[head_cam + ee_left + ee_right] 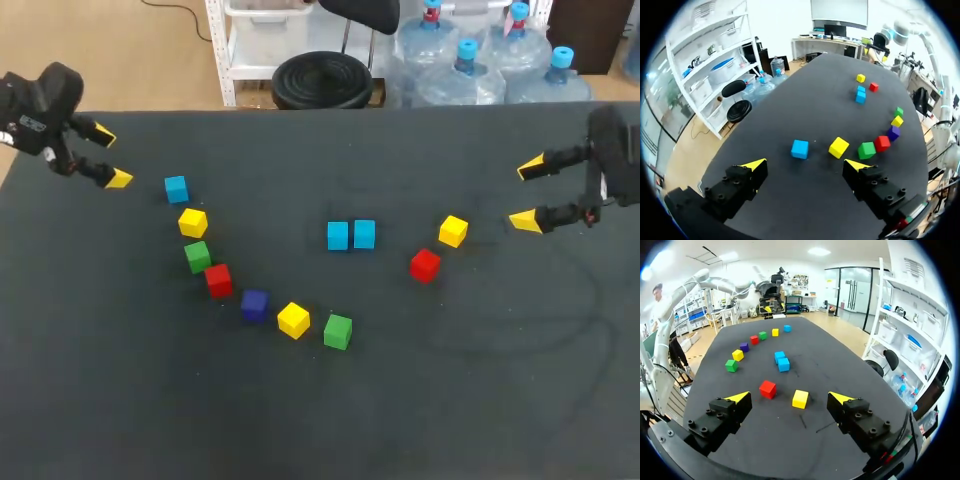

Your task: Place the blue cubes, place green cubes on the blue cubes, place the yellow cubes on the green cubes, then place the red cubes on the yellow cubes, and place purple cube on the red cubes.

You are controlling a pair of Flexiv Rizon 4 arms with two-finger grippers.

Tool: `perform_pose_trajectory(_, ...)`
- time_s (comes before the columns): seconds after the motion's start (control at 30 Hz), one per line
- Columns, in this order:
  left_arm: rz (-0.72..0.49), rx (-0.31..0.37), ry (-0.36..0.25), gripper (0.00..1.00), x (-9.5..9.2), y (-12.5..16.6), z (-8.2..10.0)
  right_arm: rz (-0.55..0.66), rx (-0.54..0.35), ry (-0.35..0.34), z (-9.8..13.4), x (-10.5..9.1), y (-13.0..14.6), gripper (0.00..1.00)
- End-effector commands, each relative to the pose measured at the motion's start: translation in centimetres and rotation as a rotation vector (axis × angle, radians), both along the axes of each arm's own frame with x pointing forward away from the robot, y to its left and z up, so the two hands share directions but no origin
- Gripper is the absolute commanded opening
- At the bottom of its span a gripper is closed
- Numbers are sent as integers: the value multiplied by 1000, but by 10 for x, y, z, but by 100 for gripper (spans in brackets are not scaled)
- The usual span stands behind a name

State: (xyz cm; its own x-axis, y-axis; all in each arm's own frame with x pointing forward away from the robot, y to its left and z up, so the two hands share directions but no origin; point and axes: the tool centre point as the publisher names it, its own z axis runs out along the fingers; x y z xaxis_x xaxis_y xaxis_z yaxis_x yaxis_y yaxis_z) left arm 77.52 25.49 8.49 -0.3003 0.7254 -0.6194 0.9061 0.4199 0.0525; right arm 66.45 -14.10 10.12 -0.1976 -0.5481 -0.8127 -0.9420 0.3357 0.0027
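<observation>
Left claw (110, 155) gapes wide and empty, its arm (40, 105) cut off by the head view's edge; a lone blue cube (176, 188) lies just ahead. Right claw (527, 194) likewise wide, empty, with a yellow cube (453, 231) and red cube (425, 265) near. Two neighbouring blue cubes (338, 236) sit between both claws.

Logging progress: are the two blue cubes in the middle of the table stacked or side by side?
Side by side: the blue cubes both rest on the table, next to each other, nothing on top.
</observation>
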Motion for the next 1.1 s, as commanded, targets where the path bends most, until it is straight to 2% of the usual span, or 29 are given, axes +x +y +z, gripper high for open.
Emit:
perform_pose_trajectory(0.03,-76,-15,67,100,24,-4,-10,1,2,-1,-1,0,0,100)
perform_pose_trajectory(0.33,-123,-19,51,100,36,-18,-29,1,2,-1,-1,0,0,100)
perform_pose_trajectory(0.67,-171,-3,63,100,31,-28,-48,1,2,-1,-1,0,0,100)
perform_pose_trajectory(0.77,-164,14,55,100,32,-30,-55,1,2,-1,-1,0,0,100)
perform_pose_trajectory(1.1,-145,5,28,100,31,-42,-75,1,2,-1,-1,0,0,100)
